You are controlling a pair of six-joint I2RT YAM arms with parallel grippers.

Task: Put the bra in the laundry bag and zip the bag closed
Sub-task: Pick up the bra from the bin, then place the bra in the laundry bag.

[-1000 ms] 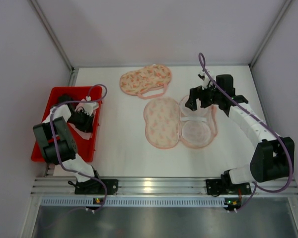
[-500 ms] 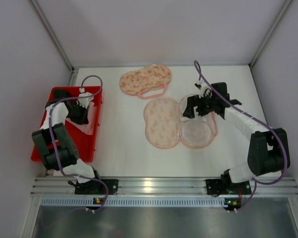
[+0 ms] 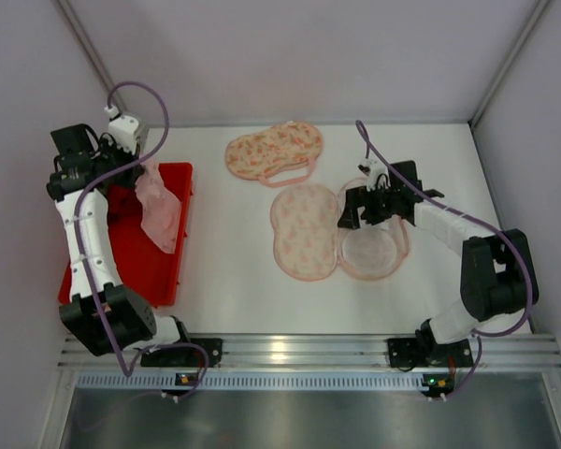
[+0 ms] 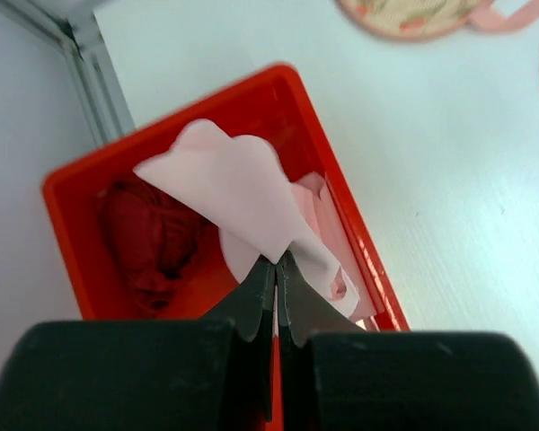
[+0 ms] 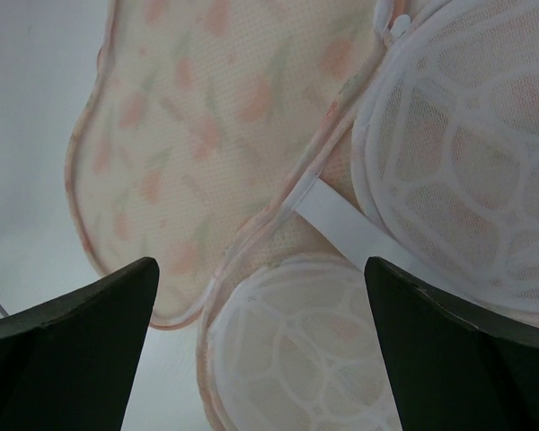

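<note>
The pale pink bra (image 3: pixel 160 211) hangs from my left gripper (image 3: pixel 142 168), which is shut on its top fold above the red bin (image 3: pixel 173 273). The left wrist view shows the jaws (image 4: pixel 276 266) pinched together on the bra (image 4: pixel 238 189) over the bin (image 4: pixel 278 79). The laundry bag lies unzipped mid-table: floral lid (image 3: pixel 304 232) flipped left, white mesh cup half (image 3: pixel 374 245) on the right. My right gripper (image 3: pixel 357 208) hovers open over the bag's hinge. From the right wrist, its wide-apart fingers (image 5: pixel 259 269) frame the lid (image 5: pixel 207 108) and mesh cup (image 5: pixel 314 350).
A second floral bag (image 3: pixel 274 150), closed, lies at the back of the table. A dark red garment (image 4: pixel 153 238) sits in the bin's left part. Enclosure walls stand close on both sides and at the back.
My left gripper shut on the bra in the bin and rose toward the back left, pulling it up. The right gripper shifted slightly left and lower over the bag.
</note>
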